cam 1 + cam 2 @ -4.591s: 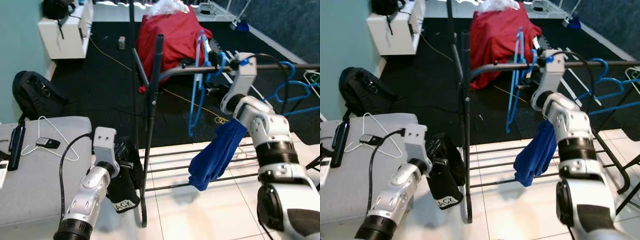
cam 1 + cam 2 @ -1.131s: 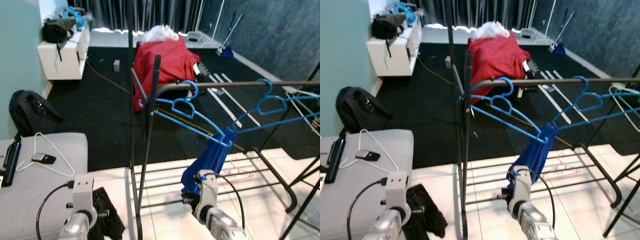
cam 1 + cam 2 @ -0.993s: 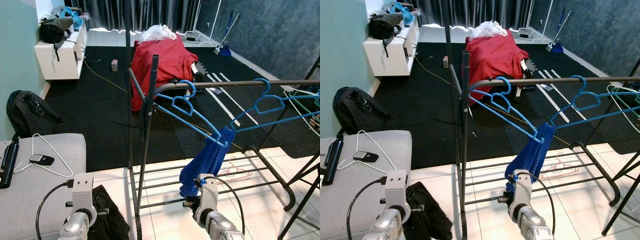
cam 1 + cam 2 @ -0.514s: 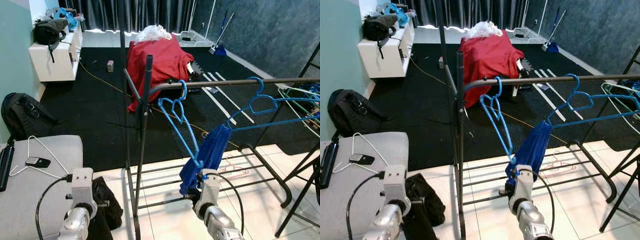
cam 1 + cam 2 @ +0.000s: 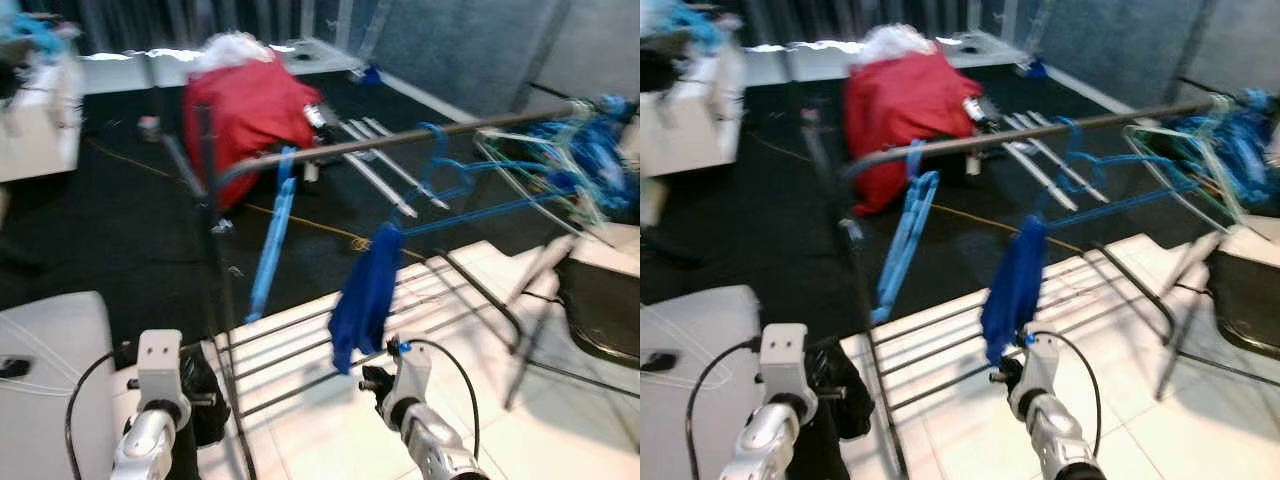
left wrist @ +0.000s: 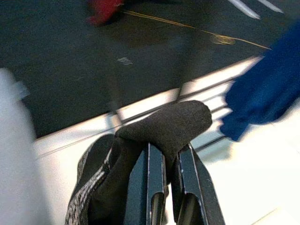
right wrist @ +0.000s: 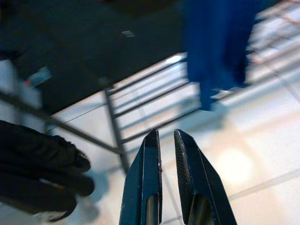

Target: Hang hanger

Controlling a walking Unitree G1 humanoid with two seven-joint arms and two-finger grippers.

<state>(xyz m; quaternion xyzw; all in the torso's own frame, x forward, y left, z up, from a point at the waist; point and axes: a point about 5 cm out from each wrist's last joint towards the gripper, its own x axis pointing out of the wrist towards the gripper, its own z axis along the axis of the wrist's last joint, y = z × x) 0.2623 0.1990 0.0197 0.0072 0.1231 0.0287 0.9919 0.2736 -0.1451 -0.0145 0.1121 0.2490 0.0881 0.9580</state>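
- The blue hanger (image 5: 272,236) now hangs by its hook from the rail (image 5: 400,142) of the clothes rack, edge-on to the head camera, where half a second ago it showed its full triangle — it has swung round. The whole view has also shifted and blurred, so the robot is turning away.
- A blue cloth (image 5: 364,291) droops from the next blue hanger along the rail.
- Right end effector (image 7: 165,157) is low by the rack's bottom bars, fingers nearly pressed together and holding nothing; it has dropped from the rail, where it was some seconds ago. I judge the hanging step done.
- Left end effector (image 6: 164,173) hangs low — its fingers pinch a dark garment (image 6: 140,154).
- White tiled floor (image 5: 560,420) under the rack, black carpet (image 5: 120,210) beyond with a red-draped heap (image 5: 245,105), and a grey bed (image 5: 50,370) to the left.
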